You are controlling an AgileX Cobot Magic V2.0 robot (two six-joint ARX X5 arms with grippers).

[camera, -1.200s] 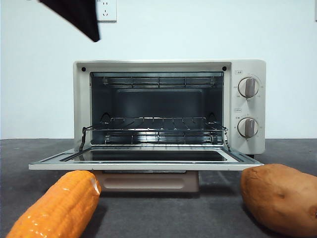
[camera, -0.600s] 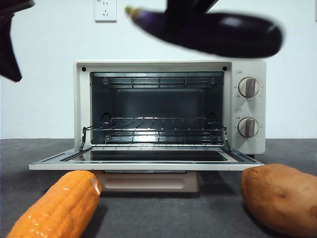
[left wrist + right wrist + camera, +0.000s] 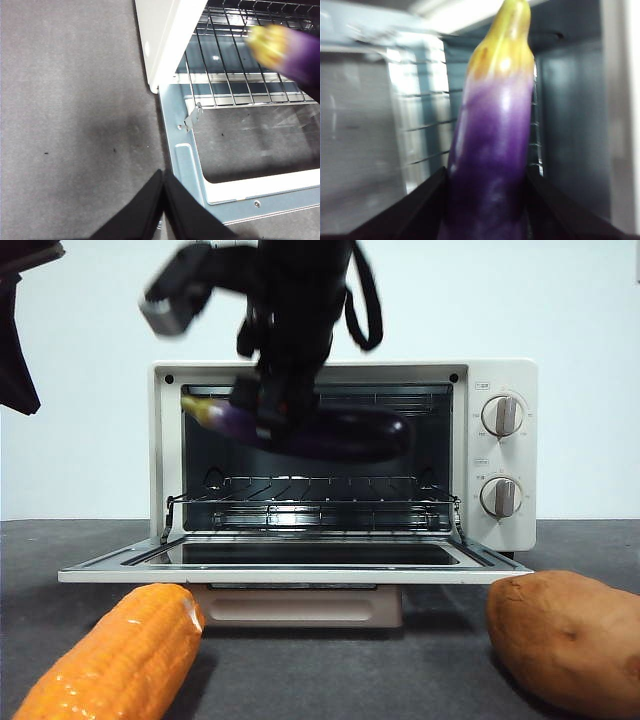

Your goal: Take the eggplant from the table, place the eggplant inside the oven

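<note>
The eggplant (image 3: 350, 434) is dark purple with a yellowish stem end and hangs level in the oven's open mouth, above the wire rack (image 3: 310, 492). My right gripper (image 3: 280, 405) comes down from above and is shut on the eggplant (image 3: 492, 150), one jaw on each side. The cream-white oven (image 3: 505, 380) has its door (image 3: 290, 565) folded down flat above the table (image 3: 330, 670). My left gripper (image 3: 163, 182) is shut and hovers over the table by the door's left corner; its view catches the eggplant's stem end (image 3: 272, 47). It shows as a yellow tip at the upper right.
An orange corn cob (image 3: 115, 660) lies at the front left and a brown sweet potato (image 3: 565, 640) at the front right, both before the open door. Two round knobs (image 3: 500, 415) sit on the oven's right panel.
The right arm has come down with the eggplant from above the oven's top to the height of its opening. One second ago the eggplant was out of view.
</note>
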